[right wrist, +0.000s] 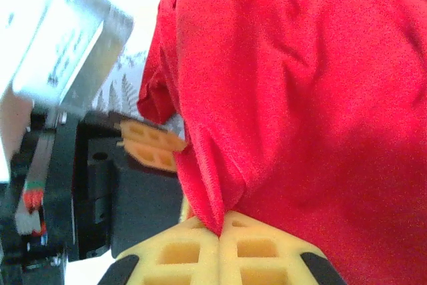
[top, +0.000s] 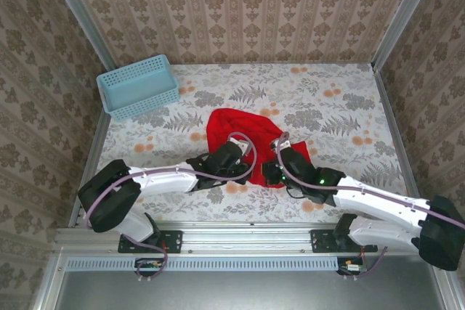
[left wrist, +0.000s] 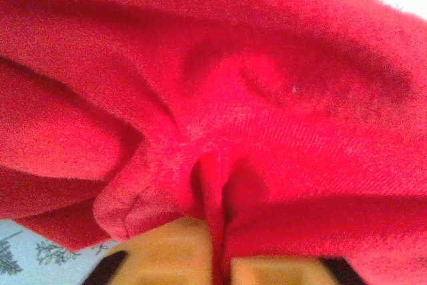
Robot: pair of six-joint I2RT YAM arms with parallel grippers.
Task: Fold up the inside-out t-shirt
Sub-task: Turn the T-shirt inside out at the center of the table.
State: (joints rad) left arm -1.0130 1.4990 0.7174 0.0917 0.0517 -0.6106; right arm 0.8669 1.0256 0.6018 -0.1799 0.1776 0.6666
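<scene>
Blue basket (top: 138,86) stands at the counter's (top: 341,107) far-left corner. Mid-counter lies the bunched red t-shirt (top: 236,130). The left gripper (left wrist: 217,258) is clamped on its near edge, and the right gripper (right wrist: 220,231), just beside, pinches the same edge. Open counter remains to the right.

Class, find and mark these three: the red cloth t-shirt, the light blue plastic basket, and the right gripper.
Bright red cloth t-shirt (top: 232,121), top view, its bunched middle.
Light blue slotted plastic basket (top: 145,98), top view, its near side wall.
Right gripper (right wrist: 220,233), right wrist view, between its yellow fingers' tips.
</scene>
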